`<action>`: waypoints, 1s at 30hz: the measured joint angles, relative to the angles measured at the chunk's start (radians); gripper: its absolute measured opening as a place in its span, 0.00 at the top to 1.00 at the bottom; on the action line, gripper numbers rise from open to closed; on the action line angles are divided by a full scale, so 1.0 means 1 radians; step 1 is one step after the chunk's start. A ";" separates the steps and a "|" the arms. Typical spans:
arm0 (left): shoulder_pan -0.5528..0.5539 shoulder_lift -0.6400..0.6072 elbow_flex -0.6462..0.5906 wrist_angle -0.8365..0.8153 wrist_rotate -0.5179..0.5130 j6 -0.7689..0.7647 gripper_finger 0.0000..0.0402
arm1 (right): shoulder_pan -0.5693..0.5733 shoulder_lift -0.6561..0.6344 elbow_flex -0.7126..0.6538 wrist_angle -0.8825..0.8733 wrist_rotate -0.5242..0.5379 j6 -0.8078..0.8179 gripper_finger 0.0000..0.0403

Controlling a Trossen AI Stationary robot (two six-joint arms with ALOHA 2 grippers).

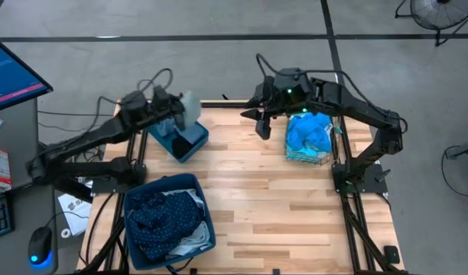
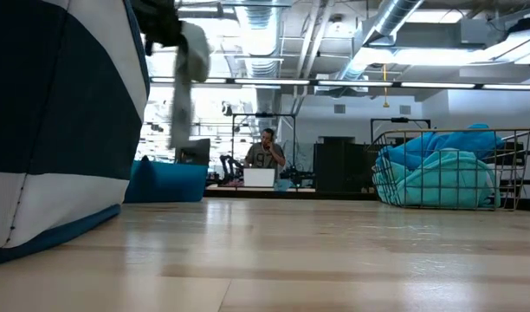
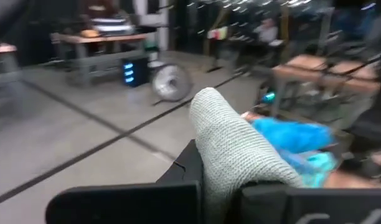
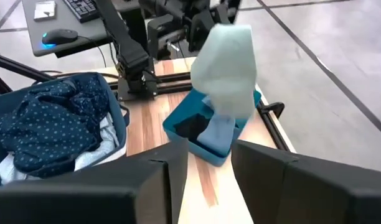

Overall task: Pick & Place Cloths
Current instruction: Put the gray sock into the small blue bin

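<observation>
My left gripper (image 1: 180,111) is shut on the small grey-green cloth (image 1: 190,107), high above the small blue bin (image 1: 180,140) at the table's far left. In the low view the cloth (image 2: 185,82) hangs down over that bin (image 2: 165,182). My right gripper (image 1: 263,124) is open and holds nothing; it hovers just left of the wire-mesh basket (image 1: 335,145). Turquoise and bright blue cloths (image 1: 308,134) lie piled in the basket. The navy dotted cloth (image 1: 161,216) and a pale one (image 1: 190,243) lie in the large dark-blue bin (image 1: 205,200). My left gripper pinches the grey-green cloth (image 3: 231,149) between its two fingers (image 3: 122,202), and a rounded bunch of it stands out past the fingertips. The cloth is lifted off the table and its long end (image 2: 180,121) hangs slack below the gripper, over the small blue bin.
The large dark-blue bin (image 2: 57,130) fills the near left of the table. Bare wood (image 1: 272,206) lies between the bins and the basket. A pale blue piece (image 4: 216,134) sits in the small bin. A person (image 2: 265,154) sits at a desk far behind the table.
</observation>
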 joint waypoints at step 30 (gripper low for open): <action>0.124 -0.030 -0.335 -0.231 -0.133 -0.033 0.99 | 0.072 0.000 0.081 -0.286 0.001 0.063 0.68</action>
